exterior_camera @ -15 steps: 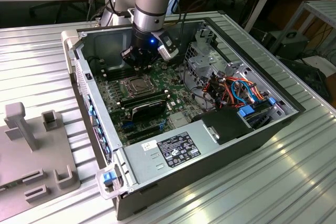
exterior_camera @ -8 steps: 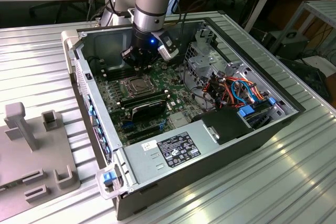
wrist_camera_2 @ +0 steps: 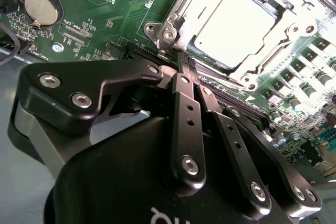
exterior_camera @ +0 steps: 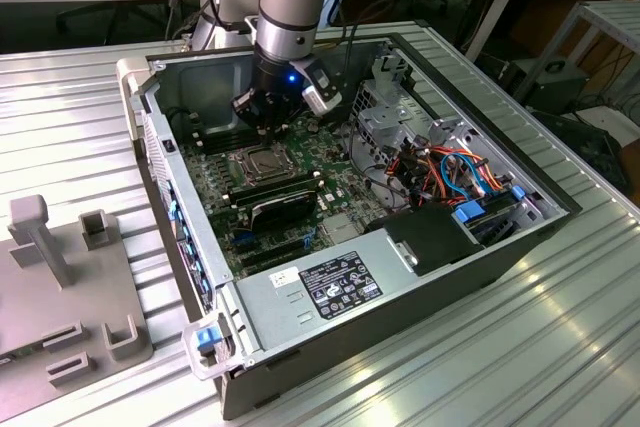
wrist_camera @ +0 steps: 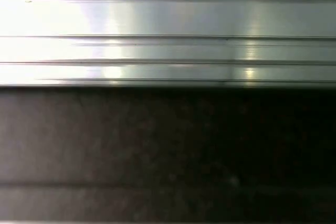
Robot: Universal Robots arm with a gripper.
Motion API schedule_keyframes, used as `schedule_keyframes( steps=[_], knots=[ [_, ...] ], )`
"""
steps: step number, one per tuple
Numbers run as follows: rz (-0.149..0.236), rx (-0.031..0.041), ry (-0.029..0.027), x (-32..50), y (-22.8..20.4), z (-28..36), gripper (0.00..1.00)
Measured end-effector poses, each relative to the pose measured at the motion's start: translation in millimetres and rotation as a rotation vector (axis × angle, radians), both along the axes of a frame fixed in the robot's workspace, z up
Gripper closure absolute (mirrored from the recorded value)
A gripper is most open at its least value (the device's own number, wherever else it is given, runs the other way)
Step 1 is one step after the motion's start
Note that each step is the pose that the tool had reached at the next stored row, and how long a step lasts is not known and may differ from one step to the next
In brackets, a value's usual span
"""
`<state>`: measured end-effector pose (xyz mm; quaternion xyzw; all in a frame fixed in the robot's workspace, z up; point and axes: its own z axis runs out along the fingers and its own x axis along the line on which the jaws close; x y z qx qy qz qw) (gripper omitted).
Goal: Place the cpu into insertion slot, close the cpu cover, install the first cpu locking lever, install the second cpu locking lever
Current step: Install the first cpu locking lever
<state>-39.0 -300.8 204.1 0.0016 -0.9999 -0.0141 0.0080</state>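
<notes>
The cpu lies flat in the insertion slot on the green board, its pale metal top showing through the window of the cpu cover. The silver cover frame lies down over the chip. My gripper hangs just beside one corner of the socket, its black fingers pressed together with nothing between them. In the exterior view the gripper sits low inside the open computer case, right behind the socket. I cannot make out how the thin locking levers stand.
A coin battery sits on the board near the gripper. A black card, the power supply and a bundle of cables fill the case. A grey fixture stands on the ribbed table.
</notes>
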Motion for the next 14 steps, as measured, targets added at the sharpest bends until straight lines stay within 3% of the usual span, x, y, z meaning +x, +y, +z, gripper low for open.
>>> schedule_keyframes(
  steps=[5, 7, 8, 14],
  knots=[
    [0.000, -0.0001, 0.0001, 0.1, -0.5, 0.3, 0.89],
    [0.000, 0.0002, -0.0002, 0.1, -0.1, 4.8, 0.89],
    [0.000, -0.0003, 0.0000, 0.4, -0.6, 1.1, 0.89],
    [0.000, -0.0038, 0.0000, 0.8, -0.1, 3.2, 0.89]
  ],
)
